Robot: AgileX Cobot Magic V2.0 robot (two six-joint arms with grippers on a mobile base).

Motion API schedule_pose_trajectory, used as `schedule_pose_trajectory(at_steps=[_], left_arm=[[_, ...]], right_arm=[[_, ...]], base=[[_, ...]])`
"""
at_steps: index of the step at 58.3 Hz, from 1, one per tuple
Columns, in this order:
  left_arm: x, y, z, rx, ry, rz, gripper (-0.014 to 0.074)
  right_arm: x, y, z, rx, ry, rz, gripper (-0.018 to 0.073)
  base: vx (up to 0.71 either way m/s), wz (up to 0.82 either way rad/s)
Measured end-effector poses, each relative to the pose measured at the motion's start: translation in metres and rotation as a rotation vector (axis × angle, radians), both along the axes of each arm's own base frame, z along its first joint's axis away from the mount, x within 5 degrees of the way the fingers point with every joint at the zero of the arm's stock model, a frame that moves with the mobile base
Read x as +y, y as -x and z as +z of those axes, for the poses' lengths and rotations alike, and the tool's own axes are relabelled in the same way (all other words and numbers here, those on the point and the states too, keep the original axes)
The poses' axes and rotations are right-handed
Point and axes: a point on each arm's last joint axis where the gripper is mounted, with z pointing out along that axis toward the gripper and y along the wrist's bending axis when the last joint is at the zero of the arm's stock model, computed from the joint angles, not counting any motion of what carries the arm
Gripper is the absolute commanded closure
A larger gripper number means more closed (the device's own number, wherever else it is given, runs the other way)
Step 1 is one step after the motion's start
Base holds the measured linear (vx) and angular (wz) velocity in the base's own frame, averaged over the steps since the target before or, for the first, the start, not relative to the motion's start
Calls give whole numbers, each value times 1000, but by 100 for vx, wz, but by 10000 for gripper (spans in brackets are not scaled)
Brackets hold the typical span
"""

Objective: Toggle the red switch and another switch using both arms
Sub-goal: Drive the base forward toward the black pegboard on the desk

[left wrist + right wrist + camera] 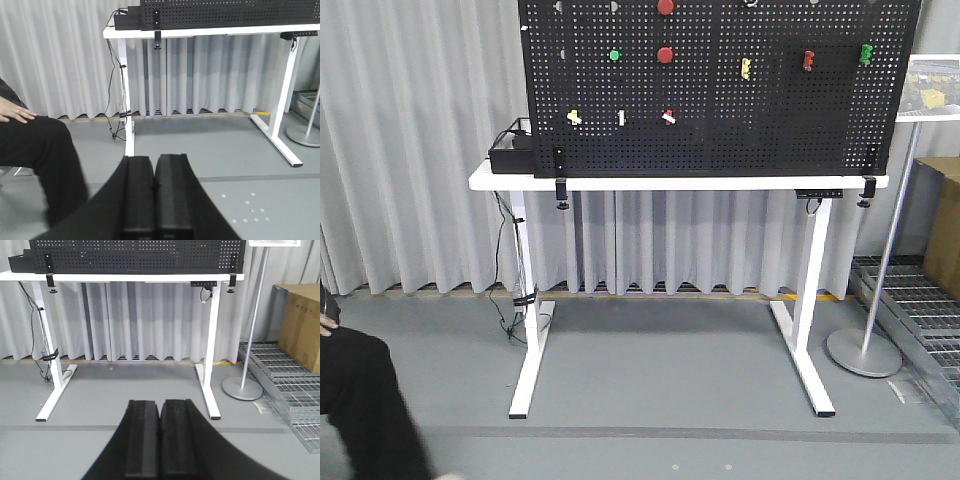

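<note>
A black pegboard (720,120) stands on a white table (490,180). Low on the board, the red switch (668,117) is a tiny toggle with a red base and a white lever. To its left on the same row is another switch (573,117) with a pale yellow base. Neither arm shows in the front view. My left gripper (154,159) is shut with nothing in it, high over the floor and well short of the table. My right gripper (161,402) is likewise shut and empty. The wrist views show only the board's bottom edge, and no switches.
Round red buttons (665,54), a green button (614,55) and coloured switches (808,60) sit higher on the board. A seated person's leg (45,150) is at the left. A sign stand (242,388), a cardboard box (302,325) and floor grating (290,390) are at the right.
</note>
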Motion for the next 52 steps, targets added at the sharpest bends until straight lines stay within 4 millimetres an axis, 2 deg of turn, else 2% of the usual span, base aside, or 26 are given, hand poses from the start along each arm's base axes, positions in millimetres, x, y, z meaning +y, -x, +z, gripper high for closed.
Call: schedule_pose_trajectory(at_steps=[52], left_arm=[[0,0,0,0,0,0,594]], right_arm=[[0,0,0,0,0,0,566]], base=[[2,-1]])
